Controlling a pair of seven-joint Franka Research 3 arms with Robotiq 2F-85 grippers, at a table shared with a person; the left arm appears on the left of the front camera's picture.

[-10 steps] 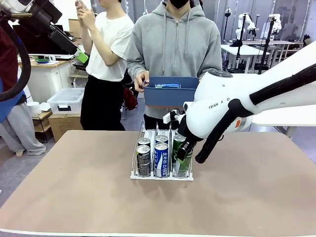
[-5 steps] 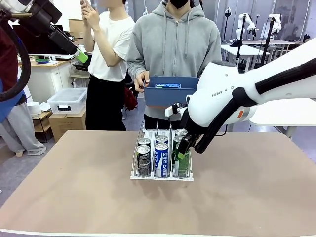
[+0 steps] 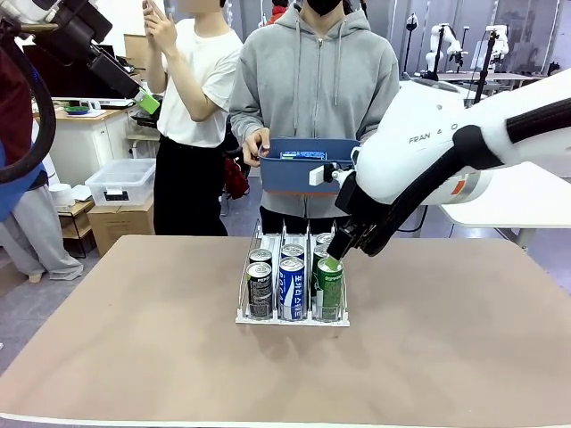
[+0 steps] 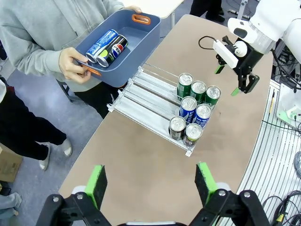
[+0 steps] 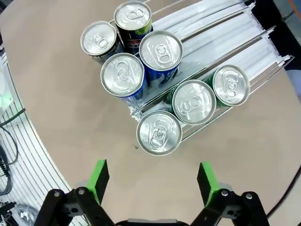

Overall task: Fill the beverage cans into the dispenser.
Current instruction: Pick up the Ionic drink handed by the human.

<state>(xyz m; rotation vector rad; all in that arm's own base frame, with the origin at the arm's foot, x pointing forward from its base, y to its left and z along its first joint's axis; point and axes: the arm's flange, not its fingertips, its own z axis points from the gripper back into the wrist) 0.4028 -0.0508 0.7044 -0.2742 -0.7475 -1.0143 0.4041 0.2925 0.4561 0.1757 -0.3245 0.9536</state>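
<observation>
Standing in the dispenser (image 5: 225, 33), green can (image 5: 159, 132) just below right gripper (image 5: 153, 174).

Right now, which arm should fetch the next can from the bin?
Right. The right gripper, open, hangs just over the dispenser, near the bin the person holds; the left gripper, also open, is high and far off.

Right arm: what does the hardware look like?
White rounded right arm with grey "FRAN" lettering and a small orange mark; a black ribbed hose runs along it. Black right gripper, green pads on its jaws.
</observation>
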